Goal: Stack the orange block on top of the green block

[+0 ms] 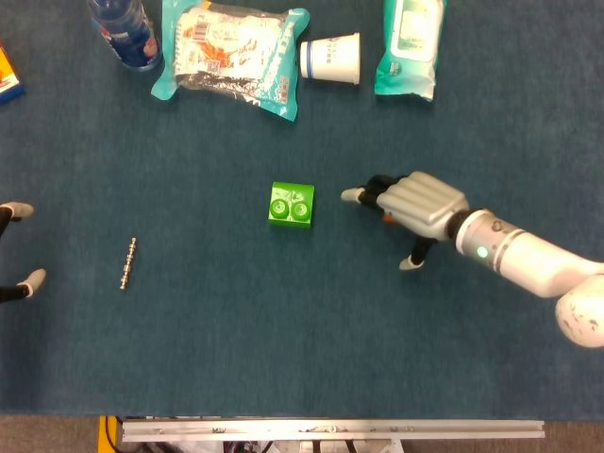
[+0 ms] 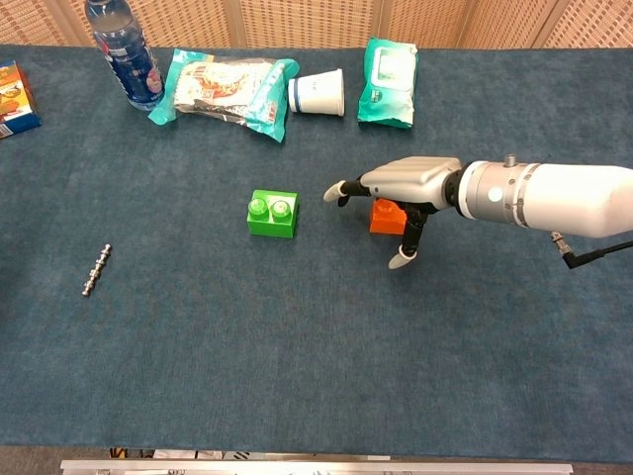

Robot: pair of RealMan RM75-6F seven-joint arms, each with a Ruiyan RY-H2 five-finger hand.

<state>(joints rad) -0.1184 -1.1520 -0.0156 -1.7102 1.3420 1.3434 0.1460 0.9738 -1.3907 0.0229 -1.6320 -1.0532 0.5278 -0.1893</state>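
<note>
Your right hand (image 2: 396,188) is spread around the orange block (image 2: 387,217) near mid-bench, just beside the green block (image 2: 272,214); your left hand (image 1: 17,250) lies open.

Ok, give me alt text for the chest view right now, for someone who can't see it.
The right hand is spread around the orange block on the blue cloth, a short way right of the green block, which sits alone mid-table. Along the far edge lie a water bottle, a snack bag, a tipped paper cup and a wipes pack.
</note>
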